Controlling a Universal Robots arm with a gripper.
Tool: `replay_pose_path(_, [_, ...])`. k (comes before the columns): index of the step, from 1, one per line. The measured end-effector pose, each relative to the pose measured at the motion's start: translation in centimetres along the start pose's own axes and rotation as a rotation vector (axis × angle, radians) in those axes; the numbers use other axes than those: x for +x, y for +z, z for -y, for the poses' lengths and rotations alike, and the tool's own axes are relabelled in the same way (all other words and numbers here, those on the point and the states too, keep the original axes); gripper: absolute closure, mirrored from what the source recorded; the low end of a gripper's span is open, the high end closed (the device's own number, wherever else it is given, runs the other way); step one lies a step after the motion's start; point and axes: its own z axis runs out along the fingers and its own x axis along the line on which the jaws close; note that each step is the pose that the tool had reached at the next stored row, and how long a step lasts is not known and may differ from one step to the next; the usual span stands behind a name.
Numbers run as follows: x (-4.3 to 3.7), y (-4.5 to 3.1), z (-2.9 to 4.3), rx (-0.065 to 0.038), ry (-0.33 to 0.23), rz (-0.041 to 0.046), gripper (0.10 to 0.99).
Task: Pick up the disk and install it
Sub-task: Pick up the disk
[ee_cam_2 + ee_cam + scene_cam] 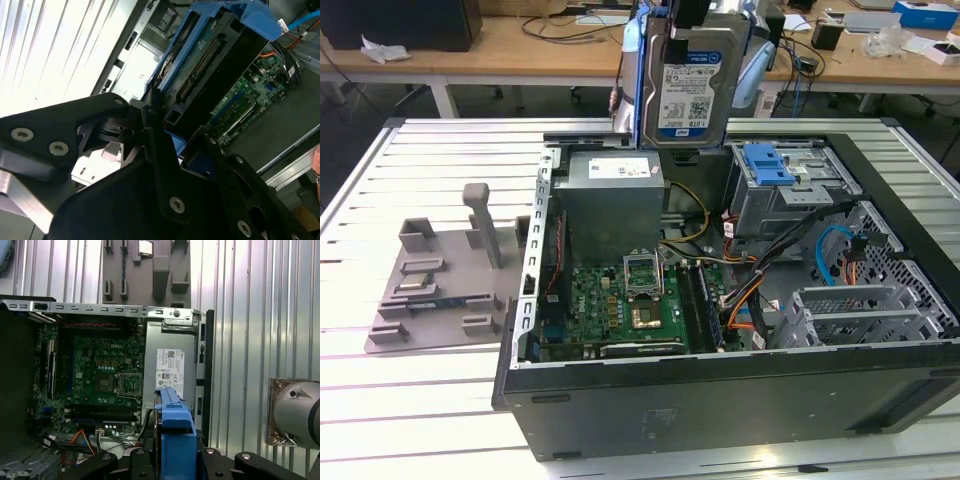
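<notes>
Disk [688, 90] first: it hangs upright in my claw [182, 137], label facing the exterior view, at twelve o'clock above the far rim of the open case and clear of everything inside. My claw is clamped on it. In the second wrist view the black fingers [150, 135] press on the blue bracket [172, 440] that frames the drive.

Under all of it is the slatted metal table [420, 410], and on that the computer case [720, 400], lying on its side with its panel off. Inside, seen from the case's middle in the exterior view, the grey power-supply box [610, 195] stands at eleven o'clock and the green motherboard [620, 300] lies at eight o'clock. The silver cage [790, 200] sits at two o'clock, its blue latch [767, 165] on top. Loose cables [752, 292] trail at about four o'clock, below the cage.

My judgement of the step in hand — carrying the drive to the cage: I should hold the bracket firmly and keep the disk square, not tilted. It should travel high enough to clear the power-supply box and the case rim, and its edges should line up with the cage before any descent. The cables near the cage could snag the bracket's corner.
</notes>
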Motion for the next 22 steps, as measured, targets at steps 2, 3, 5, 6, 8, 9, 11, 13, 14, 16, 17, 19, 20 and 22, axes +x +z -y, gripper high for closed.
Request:
replay_pose_path(2, [0.71,0.01,-0.04,0.000,0.000,0.0001,0.718])
replay_pose_path(3, [1.32,0.01,-0.07,0.000,0.000,0.0000,0.718])
replay_pose_path(5, [1.76,0.02,-0.09,0.000,0.000,0.0001,0.718])
replay_pose_path(6, [2.02,0.03,-0.11,0.000,0.000,0.0000,0.718])
replay_pose_path(8, [2.46,0.03,-0.13,0.000,0.000,0.0001,0.718])
replay_pose_path(9, [2.65,0.04,-0.14,0.000,0.000,0.0001,0.718])
replay_pose_path(11, [3.13,0.05,-0.16,0.000,0.000,0.0001,0.718])
replay_pose_path(13, [3.59,0.06,-0.19,0.000,0.000,0.0000,0.718])
replay_pose_path(14, [4.10,0.07,-0.21,0.000,0.000,0.0001,0.718])
replay_pose_path(16, [4.46,0.08,-0.23,0.000,0.000,0.0000,0.718])
replay_pose_path(17, [4.71,0.09,-0.24,0.000,0.000,0.0001,0.718])
replay_pose_path(19, [5.14,0.09,-0.27,0.000,0.000,0.0000,0.718])
replay_pose_path(20, [5.34,0.09,-0.27,0.000,0.000,0.0000,0.718])
replay_pose_path(22, [5.83,0.11,-0.30,0.000,0.000,0.0001,0.718])
